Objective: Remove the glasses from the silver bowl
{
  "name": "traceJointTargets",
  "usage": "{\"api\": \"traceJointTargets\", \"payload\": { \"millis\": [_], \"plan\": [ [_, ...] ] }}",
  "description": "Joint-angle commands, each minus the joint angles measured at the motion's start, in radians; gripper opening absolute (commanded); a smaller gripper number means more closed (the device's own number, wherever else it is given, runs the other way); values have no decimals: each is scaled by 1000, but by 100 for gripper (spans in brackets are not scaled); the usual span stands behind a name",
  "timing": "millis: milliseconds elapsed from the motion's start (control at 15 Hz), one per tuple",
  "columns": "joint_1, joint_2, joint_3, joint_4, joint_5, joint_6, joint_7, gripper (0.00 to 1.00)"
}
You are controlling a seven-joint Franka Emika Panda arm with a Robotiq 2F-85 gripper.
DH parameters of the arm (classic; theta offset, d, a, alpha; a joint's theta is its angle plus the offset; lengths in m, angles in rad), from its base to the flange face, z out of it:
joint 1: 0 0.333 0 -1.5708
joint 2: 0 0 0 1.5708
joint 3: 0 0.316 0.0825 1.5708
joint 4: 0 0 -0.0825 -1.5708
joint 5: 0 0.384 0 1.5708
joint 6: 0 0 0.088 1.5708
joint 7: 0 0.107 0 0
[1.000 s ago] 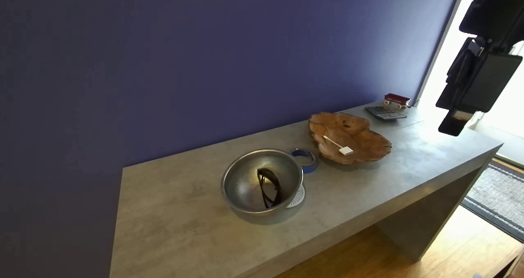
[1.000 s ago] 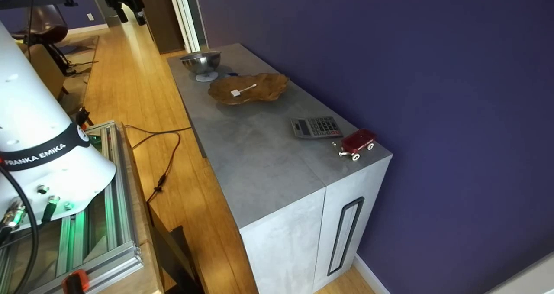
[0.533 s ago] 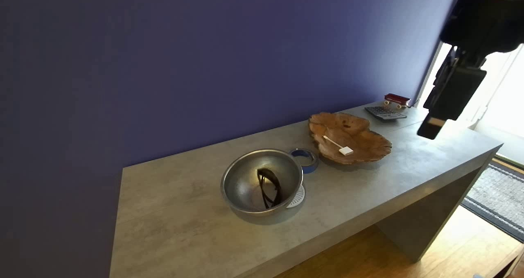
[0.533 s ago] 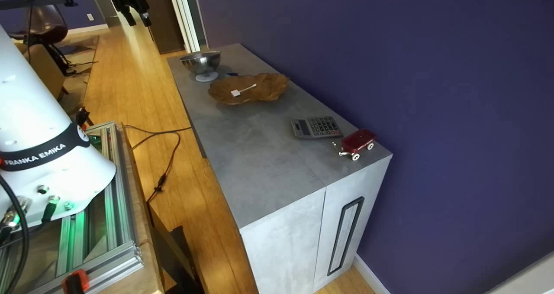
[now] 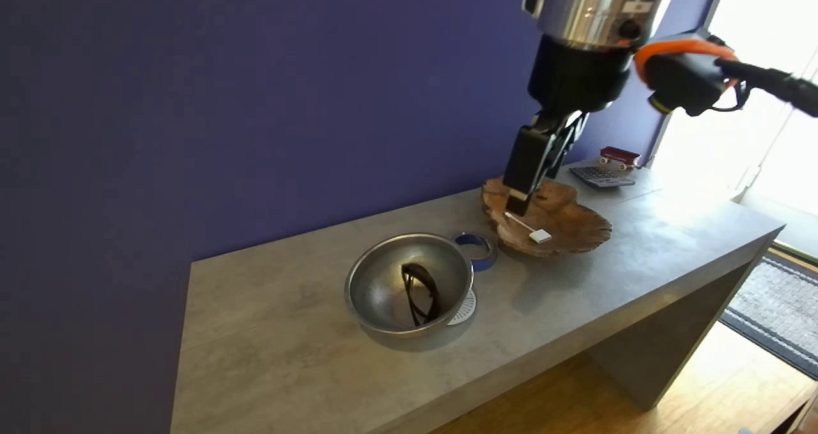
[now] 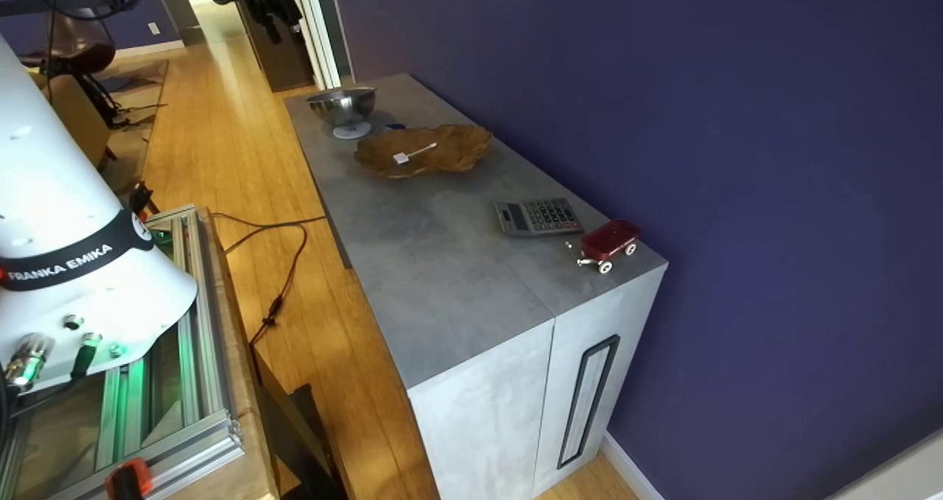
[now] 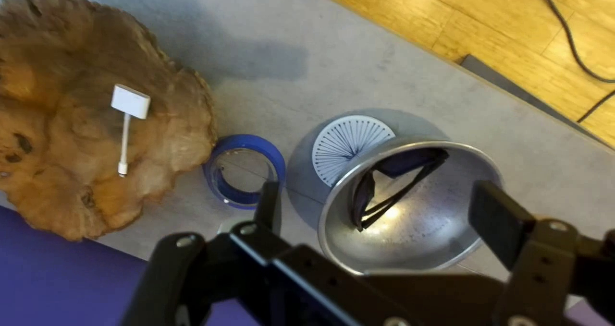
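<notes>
The silver bowl stands on the counter in both exterior views. The dark folded glasses lie inside it, leaning against its wall. In the wrist view the glasses rest near the rim of the bowl, beside a white slotted disc. In an exterior view the bowl's side hides them. My gripper is open and empty, high above the counter near the wooden dish, up and to the right of the bowl. In the wrist view the fingers stand wide apart.
A brown wooden dish holds a white adapter. A blue tape roll sits between dish and bowl. The white slotted disc shows beneath the bowl's edge. A calculator and red toy wagon are farther off, near the purple wall.
My gripper has moved left in an exterior view, from the far right to over the wooden dish, and rightward in the opposite exterior camera. The bowl and glasses have not moved.
</notes>
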Motion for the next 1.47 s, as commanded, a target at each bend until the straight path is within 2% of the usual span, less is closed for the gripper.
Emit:
{"api": "traceJointTargets", "payload": {
  "millis": [0,200,267,333,533,733,933,1267,1400],
  "plan": [
    [211,217,-146,246,-83,-65,38,100],
    [376,349,-279,413,-81,-81,104,100],
    [399,380,-295,467,-25,-101,54,100],
    [392,279,-314,325,-10,-37,40,100],
    [443,357,-349,426,-3,-61,38,100],
    [515,420,-456,482,-40,-60,197,100],
    [516,495,-487,528,14,-40,192,100],
    [467,613,-468,632,178,26,77,100],
    [432,647,-445,668,246,49,-20,100]
  ]
}}
